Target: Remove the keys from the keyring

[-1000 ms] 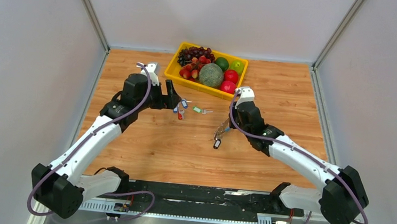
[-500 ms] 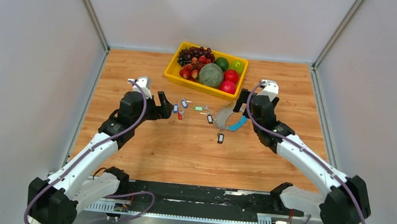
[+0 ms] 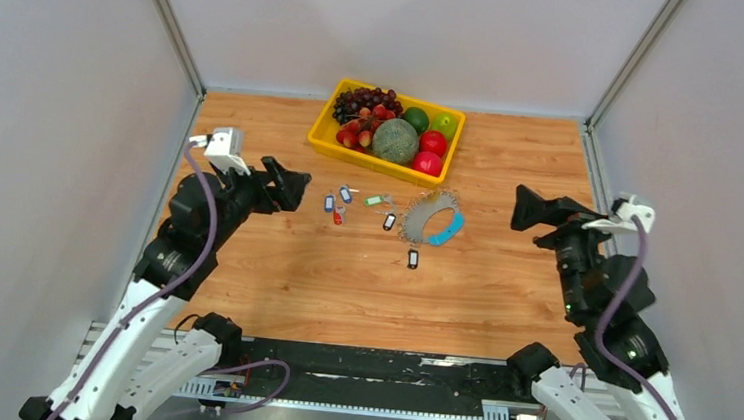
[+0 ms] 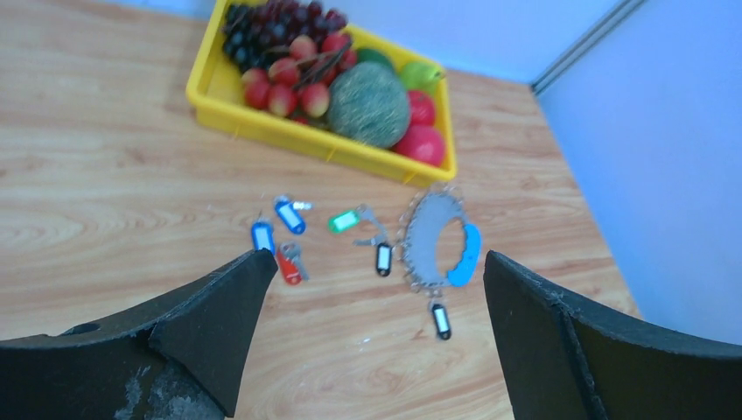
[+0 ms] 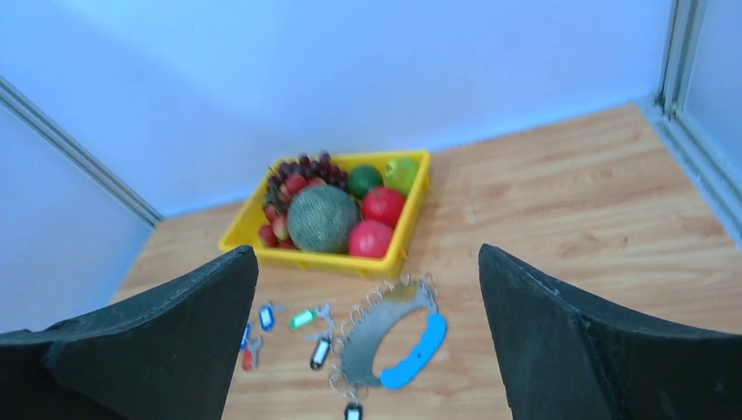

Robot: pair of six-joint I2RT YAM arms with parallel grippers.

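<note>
While both arms hang above the worktop (image 3: 282,278), the keyring (image 3: 418,217) lies flat on the wood just in front of the near right corner of the yellow fruit tray (image 3: 321,138). It sits between the two arms and neither touches it. It is a grey loop with a bright blue section on its right side and small metal rings fringing its edge.

The keys lie scattered to its left. A black key (image 3: 389,221) rests just beside the loop's left edge, with a green key (image 3: 373,201) a little farther back. Two blue keys (image 3: 346,195) come next, and a red key (image 3: 338,216) lies just beside the leftmost blue one. A second black key (image 3: 412,259) lies just off the loop's near edge; whether it is hooked to the loop cannot be told.

The left fingers (image 4: 210,324) are spread wide and hold nothing, left of the scattered keys. The right fingers (image 5: 569,332) are likewise spread wide and empty, well to the right of the keyring. In the tray sit a melon (image 3: 395,140), grapes and red and green fruit.
</note>
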